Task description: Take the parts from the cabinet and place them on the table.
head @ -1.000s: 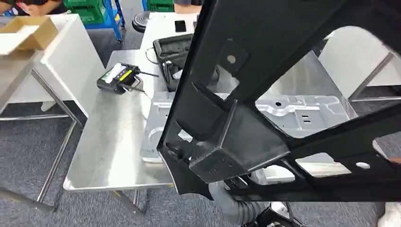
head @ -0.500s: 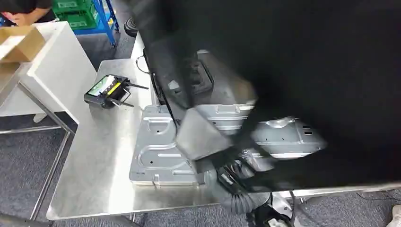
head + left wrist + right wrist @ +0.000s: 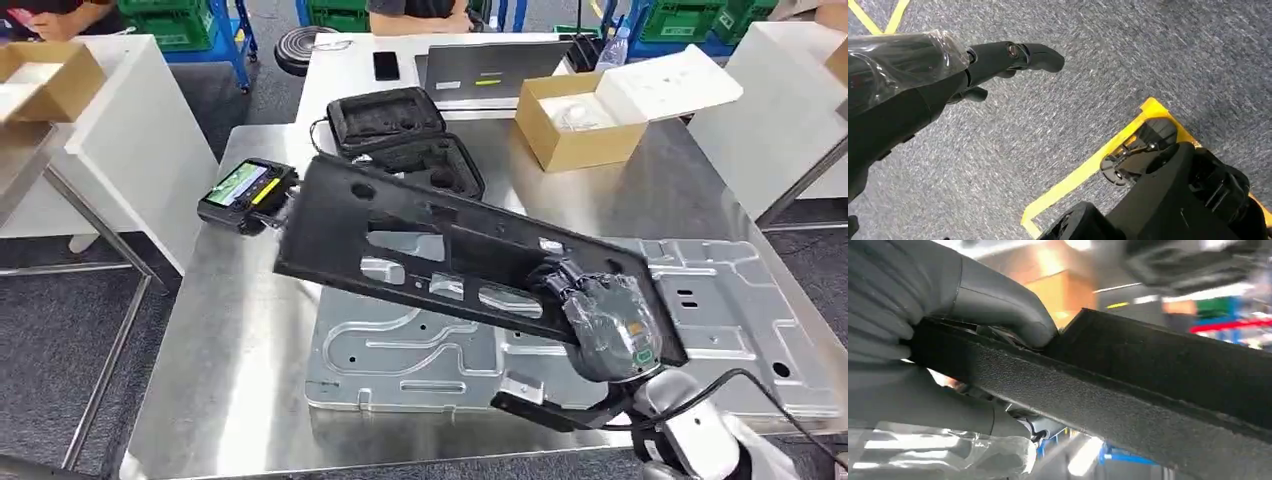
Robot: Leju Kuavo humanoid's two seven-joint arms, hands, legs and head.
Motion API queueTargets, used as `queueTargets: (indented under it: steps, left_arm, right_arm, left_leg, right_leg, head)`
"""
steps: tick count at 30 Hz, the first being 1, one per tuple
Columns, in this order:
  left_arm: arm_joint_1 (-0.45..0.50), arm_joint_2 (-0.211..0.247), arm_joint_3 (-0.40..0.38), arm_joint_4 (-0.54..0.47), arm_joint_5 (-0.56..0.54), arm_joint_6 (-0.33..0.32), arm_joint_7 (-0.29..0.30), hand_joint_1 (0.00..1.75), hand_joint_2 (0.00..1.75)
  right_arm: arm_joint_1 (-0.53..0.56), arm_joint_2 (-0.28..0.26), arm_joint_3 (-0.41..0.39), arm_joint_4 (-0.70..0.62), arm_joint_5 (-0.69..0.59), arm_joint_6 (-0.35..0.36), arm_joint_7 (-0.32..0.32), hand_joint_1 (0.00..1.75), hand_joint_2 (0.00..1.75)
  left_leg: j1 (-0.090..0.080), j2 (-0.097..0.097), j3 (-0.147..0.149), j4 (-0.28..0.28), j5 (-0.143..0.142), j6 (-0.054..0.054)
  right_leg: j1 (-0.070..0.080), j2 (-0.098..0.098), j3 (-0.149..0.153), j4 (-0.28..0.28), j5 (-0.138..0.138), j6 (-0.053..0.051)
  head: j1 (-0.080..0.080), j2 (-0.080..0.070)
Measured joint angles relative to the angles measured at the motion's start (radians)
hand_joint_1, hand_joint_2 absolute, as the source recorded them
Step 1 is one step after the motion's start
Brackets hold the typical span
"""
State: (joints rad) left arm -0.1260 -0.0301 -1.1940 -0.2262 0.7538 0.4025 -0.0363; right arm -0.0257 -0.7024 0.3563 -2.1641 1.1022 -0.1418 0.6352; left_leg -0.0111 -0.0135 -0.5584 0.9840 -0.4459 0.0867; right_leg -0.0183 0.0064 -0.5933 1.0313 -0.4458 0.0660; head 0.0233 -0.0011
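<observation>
In the head view, the right hand (image 3: 600, 320) sits at the lower right of the frame, gripping one end of a long black plastic panel (image 3: 430, 250). The panel's long axis runs from the hand up and to the left across the middle of the frame, its far end near a small handheld controller (image 3: 240, 195) at the left. The panel is over the steel table (image 3: 230, 350), lying across or just above a grey stamped metal sheet (image 3: 400, 360); contact cannot be judged from this angle. In the right wrist view, the thick grey thumb (image 3: 998, 305) presses on the panel's edge (image 3: 1128, 400), the hand clamped around it. In the left wrist view, the left hand (image 3: 998, 60) hangs over carpeted floor, fingers loosely apart and holding nothing, so the right arm alone carries the part.
</observation>
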Motion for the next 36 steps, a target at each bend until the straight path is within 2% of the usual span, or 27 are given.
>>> queueTargets:
  steps: [1, 4, 5, 6, 7, 9, 10, 11, 12, 13, 15, 16, 17, 20, 21, 22, 23, 25, 26, 27, 28, 29, 30, 31, 32, 35, 36]
  left_arm:
    - [0.000, -0.001, 0.000, 0.000, 0.000, 0.001, -0.001, 0.00, 1.75]
    - [0.002, -0.002, -0.003, 0.000, 0.000, 0.001, -0.005, 0.00, 1.75]
    - [0.002, -0.002, -0.004, 0.000, 0.000, 0.000, -0.006, 0.00, 1.75]
    - [0.002, -0.002, -0.004, 0.000, 0.000, 0.000, -0.010, 0.00, 1.75]
    - [0.003, -0.002, -0.004, 0.000, 0.000, 0.000, -0.012, 0.00, 1.75]
    - [0.000, -0.002, -0.004, 0.000, 0.000, 0.000, -0.018, 0.00, 1.75]
    - [-0.007, -0.002, -0.003, 0.000, 0.001, 0.000, -0.018, 0.00, 1.75]
    - [-0.012, -0.002, -0.003, 0.000, 0.000, 0.000, -0.016, 0.00, 1.75]
    - [-0.013, -0.002, -0.004, 0.000, 0.000, 0.000, -0.014, 0.00, 1.75]
    - [-0.012, -0.002, -0.004, 0.000, 0.001, 0.001, -0.014, 0.00, 1.75]
    - [-0.006, -0.002, -0.004, 0.000, 0.005, 0.004, -0.014, 0.00, 1.75]
    - [-0.002, -0.002, -0.004, 0.000, 0.005, 0.004, -0.014, 0.00, 1.75]
    - [-0.001, -0.002, -0.004, 0.000, 0.006, 0.004, -0.014, 0.00, 0.00]
    - [0.009, -0.002, -0.005, 0.000, 0.008, 0.002, -0.011, 0.00, 0.00]
    - [0.010, -0.002, -0.005, 0.000, 0.008, 0.001, -0.010, 0.00, 0.00]
    - [0.010, -0.001, -0.005, 0.000, 0.009, 0.001, -0.009, 0.00, 0.00]
    - [0.009, -0.001, -0.005, 0.000, 0.013, 0.001, -0.002, 0.00, 0.00]
    - [0.010, -0.003, -0.005, 0.000, 0.018, 0.003, 0.008, 0.00, 0.00]
    - [0.011, -0.004, -0.005, 0.000, 0.019, 0.006, 0.011, 0.00, 0.00]
    - [0.012, -0.004, -0.005, 0.000, 0.019, 0.008, 0.016, 0.00, 0.00]
    - [0.013, -0.004, -0.005, 0.000, 0.021, 0.010, 0.017, 0.00, 0.00]
    - [0.013, -0.004, -0.005, 0.000, 0.021, 0.014, 0.018, 0.00, 0.00]
    - [0.012, -0.004, -0.005, 0.000, 0.021, 0.014, 0.018, 0.00, 0.00]
    - [0.011, -0.005, -0.005, 0.000, 0.021, 0.014, 0.018, 0.00, 0.00]
    - [0.010, -0.005, -0.005, 0.000, 0.021, 0.016, 0.018, 0.00, 0.00]
    - [0.012, -0.005, -0.005, 0.000, 0.021, 0.016, 0.019, 0.00, 0.00]
    - [0.012, -0.005, -0.005, 0.000, 0.021, 0.016, 0.019, 0.00, 0.00]
  right_arm:
    - [0.005, -0.016, -0.010, 0.004, 0.019, 0.039, 0.014, 1.75, 1.75]
    - [0.023, -0.060, -0.034, 0.018, 0.012, 0.139, 0.039, 1.75, 1.75]
    - [0.025, -0.068, -0.038, 0.021, 0.004, 0.153, 0.042, 1.75, 1.75]
    - [0.025, -0.078, -0.041, 0.025, -0.005, 0.169, 0.045, 1.75, 1.75]
    - [0.025, -0.088, -0.044, 0.026, -0.008, 0.178, 0.045, 0.00, 0.00]
    - [0.026, -0.098, -0.047, 0.031, -0.015, 0.188, 0.047, 0.00, 0.00]
    - [0.027, -0.104, -0.048, 0.033, -0.020, 0.190, 0.048, 0.00, 0.00]
    - [0.028, -0.107, -0.048, 0.037, -0.024, 0.193, 0.048, 0.00, 0.00]
    - [0.028, -0.109, -0.048, 0.039, -0.024, 0.194, 0.049, 0.00, 0.00]
    - [0.028, -0.112, -0.048, 0.041, -0.025, 0.194, 0.051, 0.00, 0.00]
    - [0.029, -0.120, -0.049, 0.043, -0.026, 0.194, 0.053, 0.00, 0.00]
    - [0.029, -0.122, -0.051, 0.043, -0.025, 0.194, 0.053, 0.00, 0.00]
    - [0.028, -0.124, -0.051, 0.043, -0.026, 0.194, 0.053, 0.00, 0.00]
    - [0.031, -0.134, -0.053, 0.045, -0.029, 0.192, 0.060, 0.00, 0.00]
    - [0.032, -0.138, -0.055, 0.045, -0.029, 0.191, 0.062, 0.00, 0.00]
    - [0.033, -0.139, -0.057, 0.047, -0.029, 0.190, 0.062, 0.00, 0.00]
    - [0.031, -0.142, -0.059, 0.047, -0.030, 0.187, 0.063, 0.00, 0.00]
    - [0.036, -0.143, -0.058, 0.049, -0.030, 0.184, 0.064, 0.00, 0.00]
    - [0.039, -0.143, -0.057, 0.050, -0.029, 0.181, 0.064, 0.00, 0.00]
    - [0.040, -0.143, -0.057, 0.051, -0.026, 0.177, 0.064, 0.00, 0.00]
    - [0.040, -0.143, -0.057, 0.052, -0.024, 0.174, 0.064, 0.00, 0.00]
    - [0.040, -0.143, -0.058, 0.052, -0.022, 0.171, 0.064, 0.00, 0.00]
    - [0.040, -0.143, -0.057, 0.052, -0.019, 0.168, 0.064, 0.00, 0.00]
    - [0.040, -0.143, -0.058, 0.052, -0.013, 0.165, 0.064, 0.00, 0.00]
    - [0.039, -0.144, -0.057, 0.052, -0.011, 0.164, 0.064, 0.00, 0.00]
    - [0.043, -0.144, -0.057, 0.052, -0.004, 0.162, 0.064, 0.00, 0.00]
    - [0.042, -0.144, -0.057, 0.052, -0.003, 0.161, 0.064, 0.00, 0.00]
  left_leg:
    - [-0.004, -0.001, 0.001, 0.001, -0.005, -0.005]
    - [-0.004, -0.001, 0.000, -0.002, -0.009, -0.015]
    - [-0.005, -0.001, 0.001, -0.003, -0.010, -0.020]
    - [-0.003, 0.001, -0.002, 0.006, -0.019, -0.027]
    - [-0.005, 0.002, -0.014, 0.042, -0.043, -0.035]
    - [0.005, 0.004, -0.088, 0.203, -0.121, -0.049]
    - [0.009, 0.004, -0.125, 0.278, -0.146, -0.053]
    - [0.011, 0.006, -0.147, 0.321, -0.152, -0.056]
    - [0.013, 0.007, -0.146, 0.314, -0.137, -0.058]
    - [0.014, 0.007, -0.117, 0.253, -0.098, -0.057]
    - [0.014, 0.007, -0.027, 0.062, -0.005, -0.052]
    - [0.012, 0.007, -0.004, 0.010, -0.004, -0.046]
    - [0.006, 0.006, 0.000, -0.007, -0.007, -0.043]
    - [0.001, 0.003, 0.001, -0.006, -0.004, -0.026]
    - [0.008, 0.004, 0.009, -0.021, 0.004, -0.015]
    - [0.008, 0.004, 0.014, -0.027, 0.006, -0.010]
    - [0.009, 0.005, 0.015, -0.028, 0.007, -0.006]
    - [0.006, 0.007, 0.016, -0.027, 0.010, -0.003]
    - [0.006, 0.007, 0.015, -0.026, 0.010, -0.003]
    - [0.006, 0.007, 0.016, -0.026, 0.010, -0.003]
    - [0.007, 0.007, 0.016, -0.026, 0.010, -0.003]
    - [0.008, 0.006, 0.018, -0.025, 0.010, -0.004]
    - [0.010, 0.005, 0.019, -0.024, 0.009, -0.006]
    - [0.009, 0.004, 0.019, -0.021, 0.007, -0.010]
    - [0.001, 0.002, 0.014, -0.013, 0.004, -0.017]
    - [0.002, 0.003, 0.009, -0.019, 0.015, -0.034]
    - [0.005, 0.003, 0.006, -0.016, 0.012, -0.039]
  right_leg:
    - [0.005, 0.000, 0.019, -0.039, -0.001, -0.006]
    - [0.011, 0.000, 0.016, -0.051, -0.003, -0.015]
    - [0.009, 0.000, 0.017, -0.055, -0.001, -0.021]
    - [-0.001, -0.002, 0.022, -0.061, 0.003, -0.027]
    - [-0.003, -0.002, 0.026, -0.062, 0.000, -0.031]
    - [-0.004, -0.004, 0.029, -0.062, -0.002, -0.034]
    - [-0.004, -0.005, 0.029, -0.061, -0.003, -0.034]
    - [-0.004, -0.006, 0.031, -0.061, -0.005, -0.035]
    - [-0.005, -0.006, 0.033, -0.061, -0.007, -0.034]
    - [-0.006, -0.005, 0.038, -0.061, -0.009, -0.032]
    - [-0.008, -0.001, 0.049, -0.061, -0.016, -0.025]
    - [-0.007, 0.000, 0.050, -0.062, -0.017, -0.021]
    - [-0.001, 0.001, 0.047, -0.060, -0.020, -0.016]
    - [-0.006, 0.000, 0.049, -0.070, -0.014, 0.003]
    - [-0.008, 0.000, 0.050, -0.069, -0.021, 0.008]
    - [-0.009, -0.002, 0.043, -0.047, -0.037, 0.009]
    - [-0.009, -0.002, 0.015, 0.016, -0.075, 0.009]
    - [-0.009, -0.002, -0.067, 0.186, -0.151, 0.014]
    - [-0.009, -0.002, -0.097, 0.244, -0.166, 0.016]
    - [-0.009, -0.002, -0.101, 0.248, -0.155, 0.016]
    - [-0.010, -0.002, -0.084, 0.209, -0.123, 0.017]
    - [-0.011, -0.002, -0.047, 0.134, -0.080, 0.018]
    - [-0.013, -0.002, 0.003, 0.035, -0.033, 0.019]
    - [-0.016, -0.002, 0.046, -0.050, -0.007, 0.021]
    - [-0.008, 0.002, 0.051, -0.068, -0.009, 0.014]
    - [-0.005, 0.002, 0.040, -0.063, 0.000, -0.003]
    - [-0.009, 0.000, 0.036, -0.068, 0.008, -0.016]
  head:
    - [-0.001, 0.000]
    - [-0.001, 0.000]
    - [-0.001, 0.000]
    - [0.000, 0.000]
    - [-0.003, 0.000]
    - [-0.003, 0.000]
    - [-0.003, 0.000]
    - [-0.004, 0.000]
    - [-0.003, 0.000]
    - [-0.003, 0.000]
    - [-0.003, 0.000]
    - [-0.003, 0.000]
    - [-0.004, 0.000]
    - [-0.002, 0.000]
    - [-0.002, 0.000]
    - [-0.001, 0.000]
    - [-0.001, 0.000]
    - [0.001, 0.000]
    - [0.001, 0.000]
    - [0.001, 0.000]
    - [0.001, 0.000]
    - [0.001, 0.000]
    - [0.001, 0.000]
    - [0.001, 0.000]
    - [0.001, 0.000]
    - [0.000, 0.000]
    - [0.000, 0.000]
